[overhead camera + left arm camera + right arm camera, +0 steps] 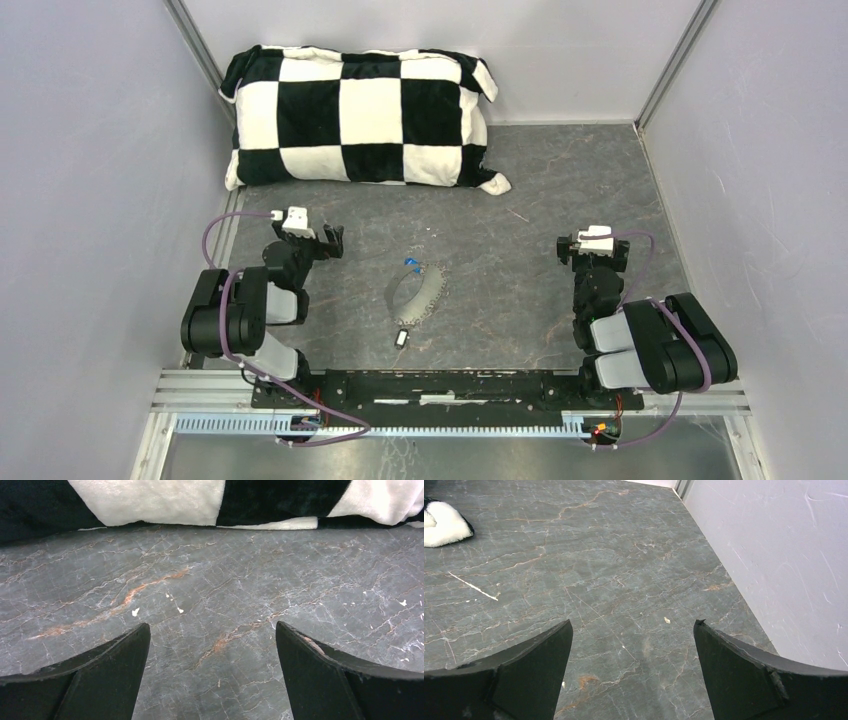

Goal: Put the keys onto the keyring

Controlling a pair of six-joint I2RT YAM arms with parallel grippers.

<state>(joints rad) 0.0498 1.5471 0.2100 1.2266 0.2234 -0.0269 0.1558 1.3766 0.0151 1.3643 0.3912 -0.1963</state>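
Object: the large, broad-banded, silvery-grey keyring (436,293) with a beaded, jagged edge. It lies flat on the grey marbled tabletop (540,200), mid-table between the two arms and somewhat nearer the left one.

The tiny blue-headed key (410,264) sits at the loop's far rim; whether it touches the band is too small to tell. The tiny black-headed key with the pale centre (402,337) lies apart, just on the near side of the loop.

Handling (judgement): all three are very light. The band is probably springy, and it lies flush on a hard top, so it will tend to skate away from a pinch. Best hold is the right-hand rim, clear of both keys. Take each key by the edges of its plastic head.

Left gripper (327,243) is to the left of the loop, fingers (120,655) spread wide, with only bare tabletop between them and the black-and-white checked plush pillow (150,500) beyond.

Right gripper (565,250) is well apart to the right, fingers (734,655) likewise spread and holding nothing, beside the pale wall (774,555).
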